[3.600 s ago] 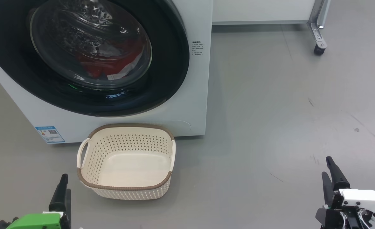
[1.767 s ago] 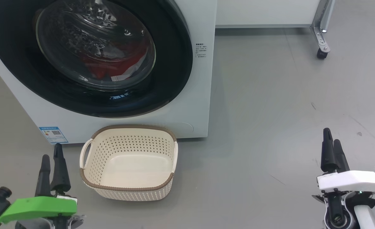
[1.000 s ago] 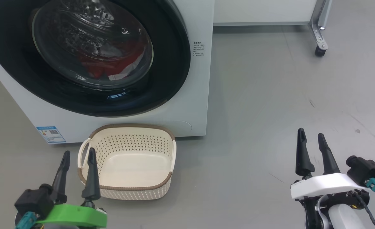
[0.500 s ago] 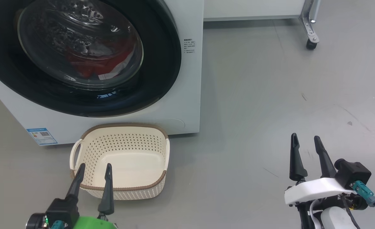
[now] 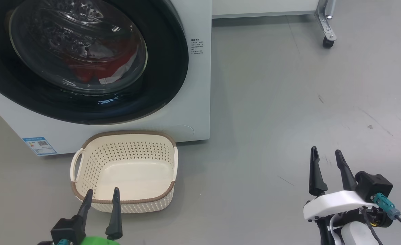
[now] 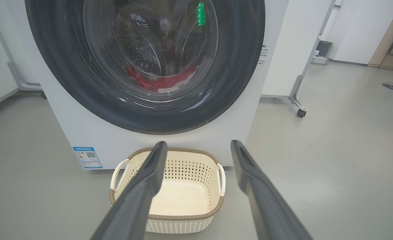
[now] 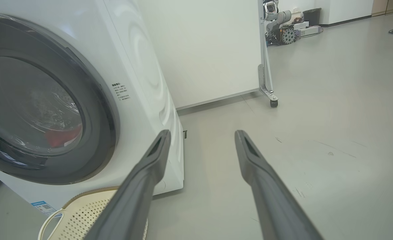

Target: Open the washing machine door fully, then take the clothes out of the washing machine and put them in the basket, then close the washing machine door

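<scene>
Head view: washing machine door (image 5: 81, 51) shut on white washing machine (image 5: 200, 85); red clothes (image 5: 98, 69) inside, seen through door; basket (image 5: 125, 135) empty, on floor (image 5: 271, 102) just in front of machine, below door; left hand (image 5: 102, 190) low, fingers apart, tips by near rim of basket, holding nothing; right hand (image 5: 325, 149) well off to right above floor, fingers apart, holding nothing

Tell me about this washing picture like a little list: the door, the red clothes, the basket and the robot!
door: washing machine door is shut
clothes: red clothes inside the washing machine, behind the glass
basket: basket is empty, on the floor in front of the machine
left end effector: open, holding nothing, by the basket's near side
right end effector: open, holding nothing, over the floor
</scene>
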